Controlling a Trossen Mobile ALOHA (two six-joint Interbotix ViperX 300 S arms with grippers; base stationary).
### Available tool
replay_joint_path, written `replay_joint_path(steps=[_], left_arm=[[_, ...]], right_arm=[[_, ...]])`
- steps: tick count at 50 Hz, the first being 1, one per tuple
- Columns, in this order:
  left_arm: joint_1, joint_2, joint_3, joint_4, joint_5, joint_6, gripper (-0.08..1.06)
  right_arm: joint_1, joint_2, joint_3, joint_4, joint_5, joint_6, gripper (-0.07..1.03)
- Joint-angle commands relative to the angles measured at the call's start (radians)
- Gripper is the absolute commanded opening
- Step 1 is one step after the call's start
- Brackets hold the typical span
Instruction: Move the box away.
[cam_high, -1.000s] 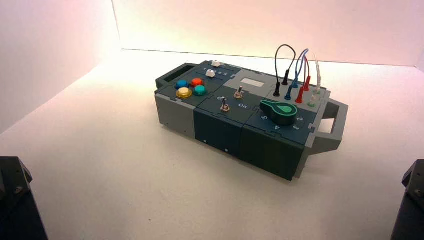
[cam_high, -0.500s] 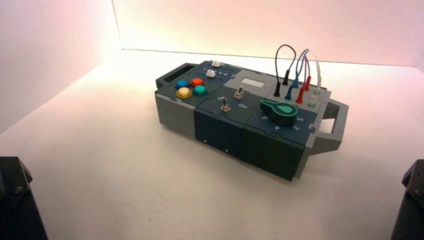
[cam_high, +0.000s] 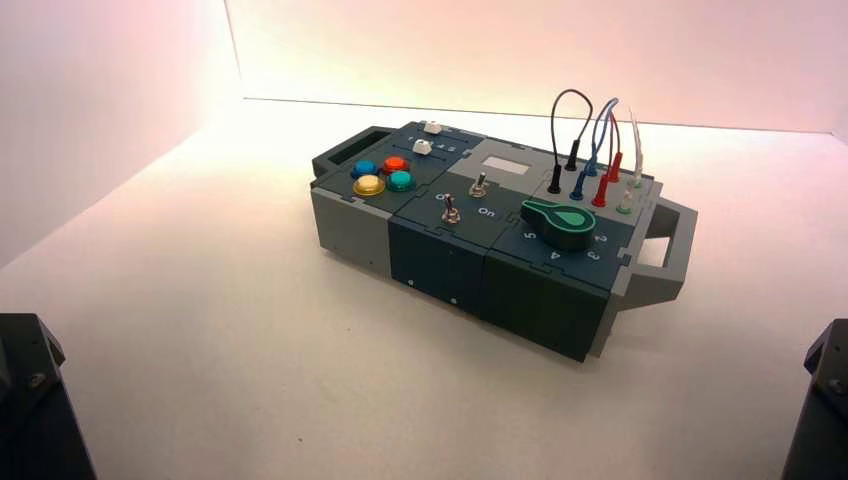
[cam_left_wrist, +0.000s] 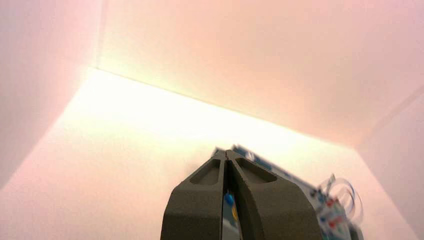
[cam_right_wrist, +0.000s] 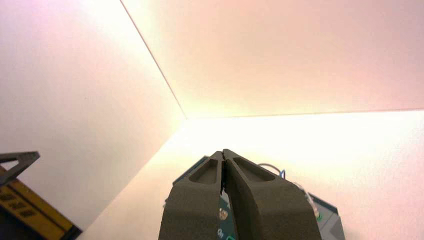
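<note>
The long dark teal and grey box (cam_high: 470, 260) stands slantwise in the middle of the white table, with a handle at each end (cam_high: 672, 250). It bears coloured round buttons (cam_high: 382, 176), two toggle switches (cam_high: 451, 209), a green dial (cam_high: 560, 222) and looped plug wires (cam_high: 592, 150). Both arms are raised at the near corners, far from the box. My left gripper (cam_left_wrist: 228, 155) is shut and empty, with the box (cam_left_wrist: 320, 200) showing behind it. My right gripper (cam_right_wrist: 222, 152) is shut and empty, with the box (cam_right_wrist: 327, 217) behind it too.
Black arm bases sit at the near left (cam_high: 35, 400) and near right (cam_high: 820, 400) corners. White walls close the table at the left and back. A yellow and black object (cam_right_wrist: 27, 210) shows in the right wrist view.
</note>
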Motion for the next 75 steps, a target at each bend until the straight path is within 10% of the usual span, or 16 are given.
replay_joint_path(steps=[1, 37, 75], left_arm=[[-0.035, 0.091, -0.074, 0.002, 0.025, 0.023, -0.03], [-0.166, 0.391, -0.140, 0.002, 0.094, 0.084, -0.03], [-0.279, 0.678, -0.170, 0.002, -0.044, 0.112, -0.03]], right_arm=[[-0.002, 0.091, -0.051, 0.006, 0.018, -0.015, -0.02], [0.034, 0.342, -0.167, 0.029, 0.189, -0.107, -0.02], [0.209, 0.607, -0.272, 0.006, 0.135, -0.169, -0.02]])
